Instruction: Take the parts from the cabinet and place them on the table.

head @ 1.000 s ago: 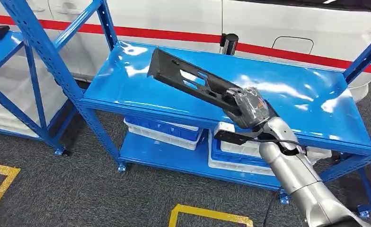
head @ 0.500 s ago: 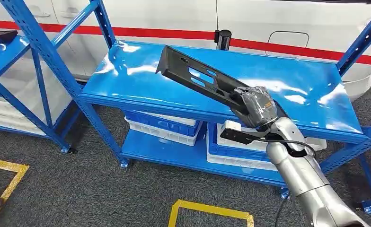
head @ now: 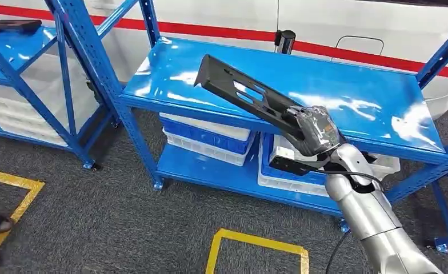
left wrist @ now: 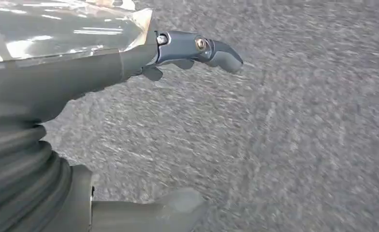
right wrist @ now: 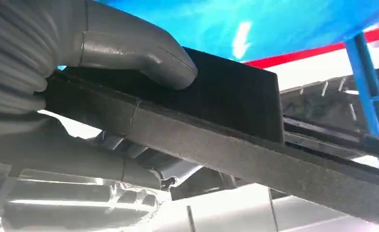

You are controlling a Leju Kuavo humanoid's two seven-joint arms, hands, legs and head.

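The right hand point(head: 316, 132) still grips the long black slotted plastic part point(head: 242, 96), angled toward 10 o'clock above the glossy blue metal shelf point(head: 370, 97); the camera has shifted. Left hand point(left wrist: 81, 72) hangs open over grey carpet point(left wrist: 298, 145).

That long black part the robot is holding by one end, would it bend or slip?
The black part likely stays stiff: it sticks out straight from the right hand with no visible sag. It may be light for its length, given the cut-out slots. Held at one end only, it could twist in the fingers, though the thumb presses flat on it.
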